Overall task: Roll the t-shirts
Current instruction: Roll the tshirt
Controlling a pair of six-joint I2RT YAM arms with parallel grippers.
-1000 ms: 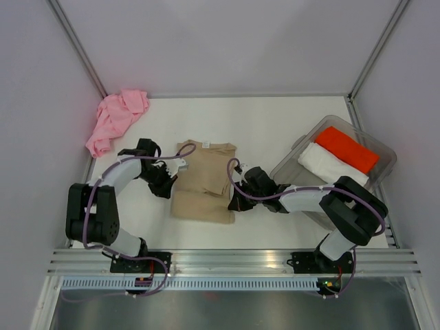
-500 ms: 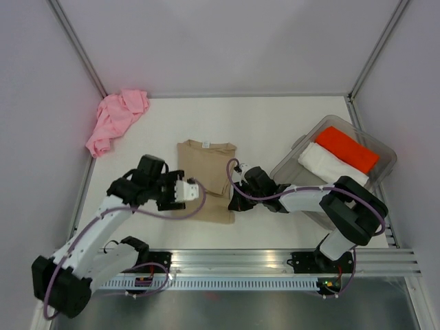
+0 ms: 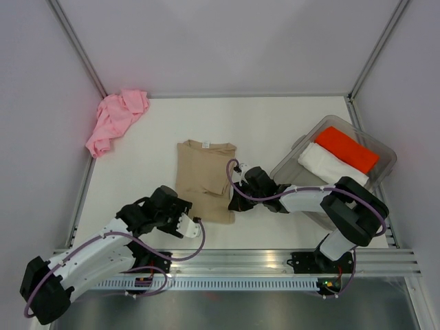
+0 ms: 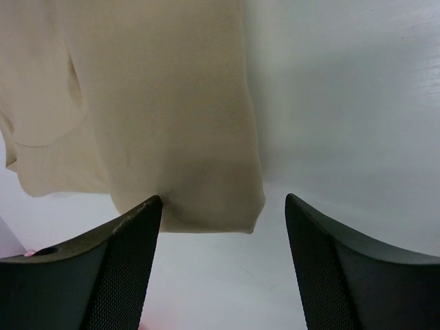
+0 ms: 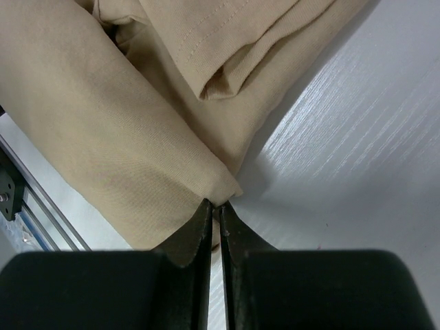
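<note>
Left gripper (image 4: 218, 220): jaws wide apart, holding nothing; the near corner of the tan t-shirt (image 4: 172, 103) lies between its 2 fingers.
Right gripper (image 5: 214, 210): jaws nearly together, only a slit; tips touch the tan t-shirt's folded edge; whether cloth is pinched, cannot tell.
Tan t-shirt: folded flat on the table (image 3: 275, 130), between both arms.
Pink t-shirt (image 3: 115, 118): crumpled in the far-left corner.

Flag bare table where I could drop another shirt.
Free: the back-centre table, between pink t-shirt and bin, behind tan t-shirt; also the strip left of the tan one. Crowded: near edge, left hand and right hand at its near corners.
</note>
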